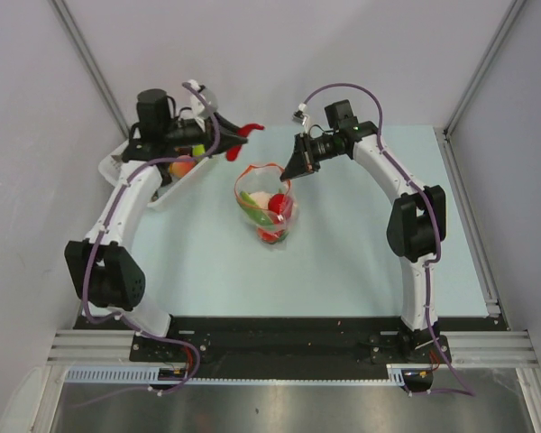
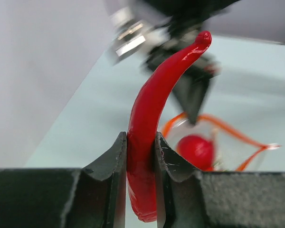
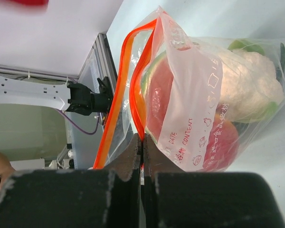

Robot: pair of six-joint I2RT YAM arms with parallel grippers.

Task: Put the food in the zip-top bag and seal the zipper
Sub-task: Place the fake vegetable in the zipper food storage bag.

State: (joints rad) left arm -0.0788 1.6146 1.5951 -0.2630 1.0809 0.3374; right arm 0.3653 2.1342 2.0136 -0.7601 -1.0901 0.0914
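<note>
1. Our left claw (image 2: 141,142) is clamped on the red chili (image 2: 167,78), whose tip curves up past the fingers.
2. Ahead of this claw and lower, the zip-top bag (image 1: 267,209) stands open on the table (image 1: 361,262), with our right claw (image 3: 142,142) at its far rim.
3. The right claw is closed, pinching the bag's zipper (image 3: 118,99) edge. A tomato (image 3: 224,142) and cauliflower (image 3: 249,83) lie inside, just beyond its tips.
4. A white basket (image 1: 167,194) sits behind the left claw, under that arm.

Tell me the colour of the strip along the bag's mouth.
Red-orange; the strip shows best in the right wrist view, pinched by the right hand.
</note>
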